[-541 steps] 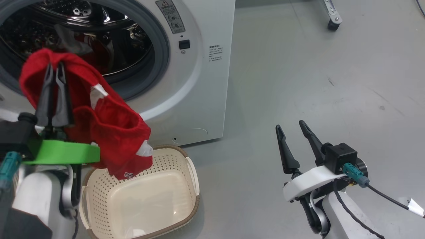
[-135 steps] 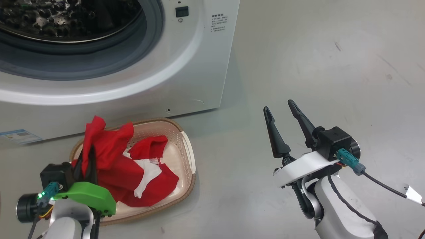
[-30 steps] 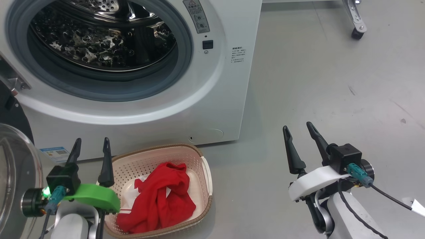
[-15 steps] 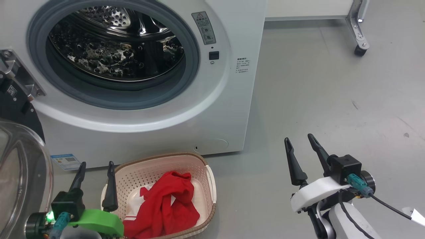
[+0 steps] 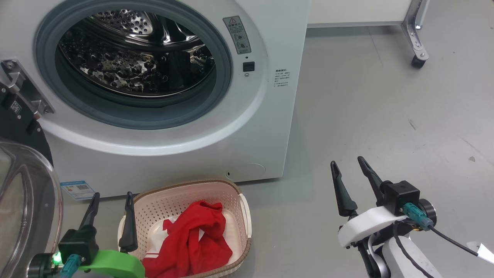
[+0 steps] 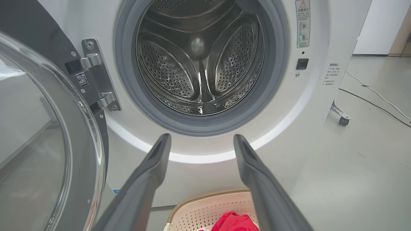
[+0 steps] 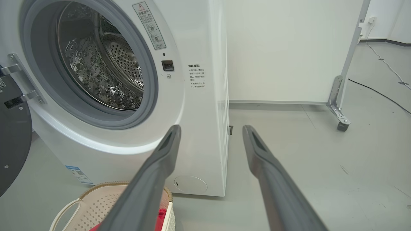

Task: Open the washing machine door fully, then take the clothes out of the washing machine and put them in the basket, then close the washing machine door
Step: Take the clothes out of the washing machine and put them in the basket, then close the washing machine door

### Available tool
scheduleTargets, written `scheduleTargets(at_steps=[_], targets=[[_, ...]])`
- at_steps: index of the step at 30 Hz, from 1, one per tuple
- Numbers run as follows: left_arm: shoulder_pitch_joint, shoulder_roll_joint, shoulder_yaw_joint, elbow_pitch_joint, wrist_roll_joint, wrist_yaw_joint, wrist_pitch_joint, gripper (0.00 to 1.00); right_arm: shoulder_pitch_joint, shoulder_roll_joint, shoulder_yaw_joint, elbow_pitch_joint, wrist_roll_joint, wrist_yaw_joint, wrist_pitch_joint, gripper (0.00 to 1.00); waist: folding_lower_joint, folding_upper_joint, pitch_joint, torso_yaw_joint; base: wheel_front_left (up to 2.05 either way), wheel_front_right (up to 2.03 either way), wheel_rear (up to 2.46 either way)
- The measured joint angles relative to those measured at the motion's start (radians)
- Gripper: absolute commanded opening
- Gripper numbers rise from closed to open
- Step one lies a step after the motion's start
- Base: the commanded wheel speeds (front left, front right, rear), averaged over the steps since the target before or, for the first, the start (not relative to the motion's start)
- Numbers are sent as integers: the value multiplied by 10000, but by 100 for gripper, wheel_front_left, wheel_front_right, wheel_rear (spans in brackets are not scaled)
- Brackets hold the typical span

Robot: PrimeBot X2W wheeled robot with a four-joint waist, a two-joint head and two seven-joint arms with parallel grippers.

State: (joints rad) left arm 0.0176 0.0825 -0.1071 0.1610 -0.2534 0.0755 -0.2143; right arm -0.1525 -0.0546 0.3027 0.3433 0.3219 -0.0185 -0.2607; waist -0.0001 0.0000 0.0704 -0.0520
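Your left hand [image 5: 112,195] is empty, fingers wide, low just left of the basket [image 5: 185,186]. Right hand [image 5: 346,161] is wide too, holding nothing, well right. Clothes [image 5: 197,239] lie in the basket. Next, I'd say: shut the washing machine door [image 5: 23,200], open at near left. Push its outer rim w/ the left hand toward the washing machine [image 5: 270,135] till it latches. Smooth grey floor [image 5: 386,116].

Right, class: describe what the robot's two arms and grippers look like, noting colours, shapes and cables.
Both have two long, dark, tapering jaws, a black block and a teal plug. The left gripper sits on a bright green bracket with a lit green light. The right gripper has a white bracket, and its plug feeds a black cable with a white tag.
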Motion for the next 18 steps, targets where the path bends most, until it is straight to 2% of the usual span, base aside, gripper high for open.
scheduleTargets(at_steps=[18], targets=[[493,6,-10,-817,203,173,474,100,38,2,-15,0,-79,77,0,100,0,0,-44,9,0,0,0]])
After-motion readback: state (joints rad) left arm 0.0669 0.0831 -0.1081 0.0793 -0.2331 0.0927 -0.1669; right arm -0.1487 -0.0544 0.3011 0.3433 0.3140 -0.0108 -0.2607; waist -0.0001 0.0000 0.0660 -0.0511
